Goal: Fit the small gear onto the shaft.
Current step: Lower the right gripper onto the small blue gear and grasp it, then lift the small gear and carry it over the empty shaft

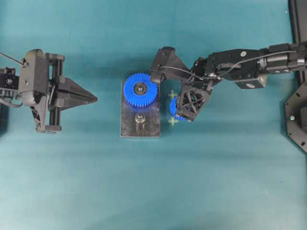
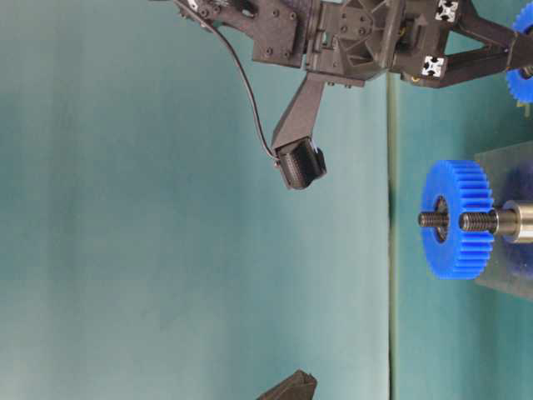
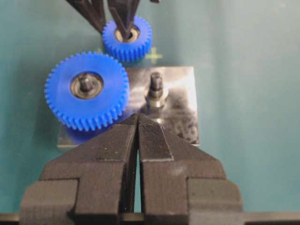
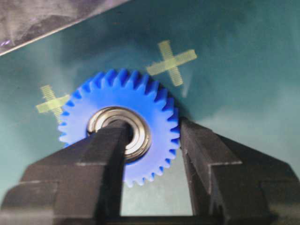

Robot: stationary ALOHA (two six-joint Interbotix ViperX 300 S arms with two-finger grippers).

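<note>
While the small gear (image 4: 119, 124) lies flat on the teal table (image 1: 216, 182), just to the right of the plate (image 1: 140, 125) in the overhead view and between two pale cross marks (image 4: 171, 60), I come at it from above with my right gripper (image 4: 152, 136): one finger (image 4: 110, 150) reaches into the bore of its metal bearing hub and the other (image 4: 199, 145) sits against the teeth on the outside, so my jaws are part-way drawn in across one side of the ring. I judge that this hold through the hole keeps the gear level and leaves its underside free for threading onto a peg; whether the pinch is already firm I cannot tell. On the plate, the shaft (image 1: 139, 118) stands upright and bare at the near end, beside the larger gear (image 1: 140, 89) already seated at the far end, so the small one must land close enough for teeth to mesh. To the left of the plate, well apart from it, my left gripper (image 1: 92, 98) hangs with its jaws pressed together, pointing at the plate and holding nothing, out of the way.
</note>
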